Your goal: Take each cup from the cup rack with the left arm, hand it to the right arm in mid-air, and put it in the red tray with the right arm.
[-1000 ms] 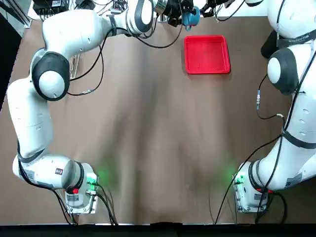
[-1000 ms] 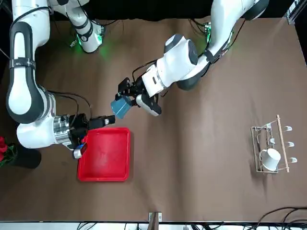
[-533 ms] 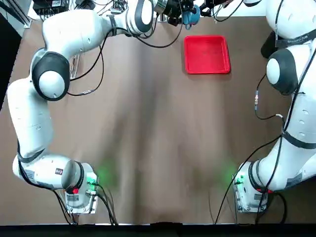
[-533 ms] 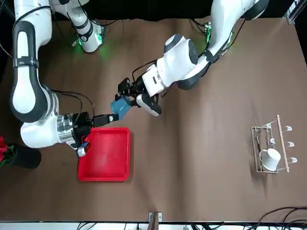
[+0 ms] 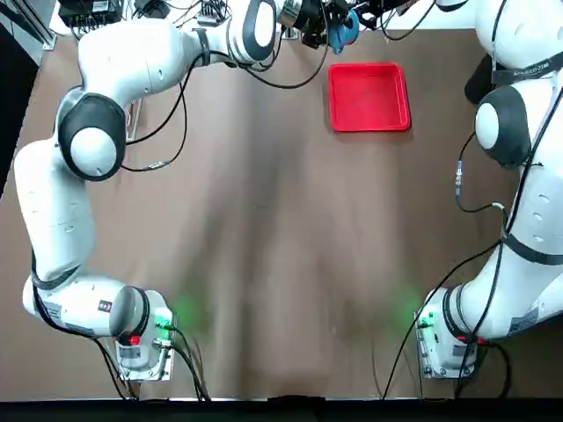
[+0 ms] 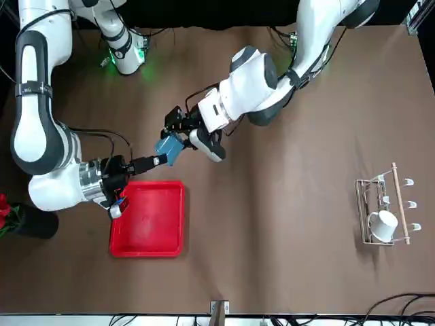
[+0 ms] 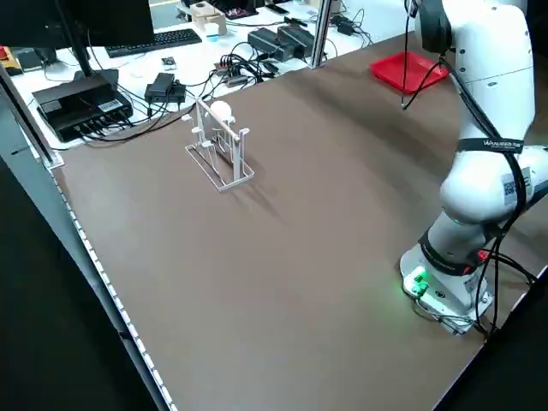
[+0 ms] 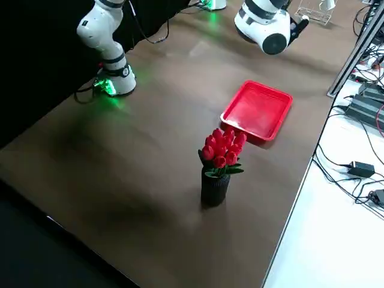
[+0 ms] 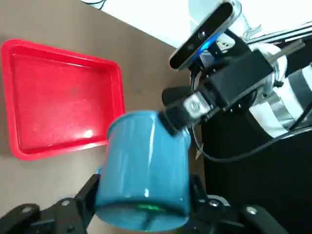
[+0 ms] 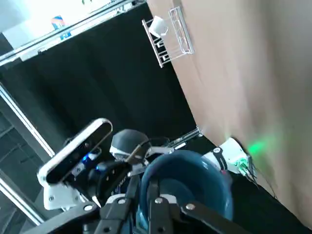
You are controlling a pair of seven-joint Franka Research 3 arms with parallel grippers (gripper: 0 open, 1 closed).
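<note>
The blue cup (image 6: 165, 151) hangs in mid-air just beyond the red tray's (image 6: 148, 217) far corner. My left gripper (image 6: 175, 139) is shut on its body, its fingers (image 9: 88, 194) pressed on both sides of the cup (image 9: 146, 165). My right gripper (image 6: 155, 160) comes in from the tray side and is shut on the cup's rim (image 10: 195, 180), one finger inside and one outside. The tray (image 5: 369, 97) holds nothing. The white cup (image 6: 384, 222) hangs on the cup rack (image 6: 382, 212) far off on the left arm's side.
A dark vase of red flowers (image 8: 219, 168) stands near the table's edge beside the tray (image 8: 257, 110). Cables and electronics (image 7: 257, 43) lie past the far edge behind the rack (image 7: 219, 154).
My right gripper has moved in from beside the tray to the cup and closed on its rim. The left gripper with the cup has shifted slightly toward it.
</note>
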